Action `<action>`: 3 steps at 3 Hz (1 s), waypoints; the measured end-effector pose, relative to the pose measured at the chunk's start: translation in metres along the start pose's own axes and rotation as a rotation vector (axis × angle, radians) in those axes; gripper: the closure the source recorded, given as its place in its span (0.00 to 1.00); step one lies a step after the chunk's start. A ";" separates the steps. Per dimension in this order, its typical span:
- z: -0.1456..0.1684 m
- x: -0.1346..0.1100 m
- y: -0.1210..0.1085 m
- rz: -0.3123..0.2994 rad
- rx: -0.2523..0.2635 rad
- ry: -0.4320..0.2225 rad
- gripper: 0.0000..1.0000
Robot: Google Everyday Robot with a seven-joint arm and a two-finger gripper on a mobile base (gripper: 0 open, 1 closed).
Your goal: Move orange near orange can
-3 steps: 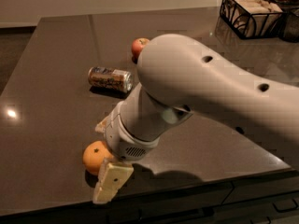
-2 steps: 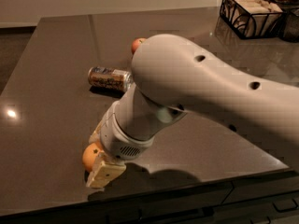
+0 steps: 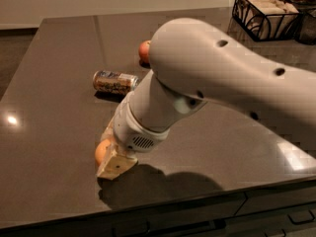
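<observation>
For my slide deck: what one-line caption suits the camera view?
Gripper low at the orange, front left; orange can lies on its side behind them.

the table (image 3: pixel 54 127) is a dark, smooth, polished slab, glossy enough to carry soft reflections, and the arm (image 3: pixel 222 83) above it has a smooth off-white plastic shell with a faint sheen. the gripper (image 3: pixel 111 153), low at the table's near left by the orange (image 3: pixel 102 151), looks like pale matt plastic, and the orange's skin is matt too. the orange can (image 3: pixel 115 82) shows shiny metal ends around a printed label, and the basket (image 3: pixel 266 14) is thin black wire.
</observation>
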State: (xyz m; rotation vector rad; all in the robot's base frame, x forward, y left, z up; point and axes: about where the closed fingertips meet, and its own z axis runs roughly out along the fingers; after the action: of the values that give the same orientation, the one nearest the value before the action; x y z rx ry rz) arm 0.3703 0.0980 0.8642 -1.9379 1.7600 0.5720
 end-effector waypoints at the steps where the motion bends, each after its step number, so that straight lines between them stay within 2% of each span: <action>1: -0.014 0.017 -0.041 0.084 0.046 0.021 1.00; 2: -0.019 0.041 -0.088 0.200 0.115 0.049 1.00; 3: -0.023 0.058 -0.130 0.288 0.187 0.052 1.00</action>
State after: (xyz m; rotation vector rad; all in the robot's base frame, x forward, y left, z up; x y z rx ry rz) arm 0.5051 0.0476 0.8565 -1.5992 2.0639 0.4364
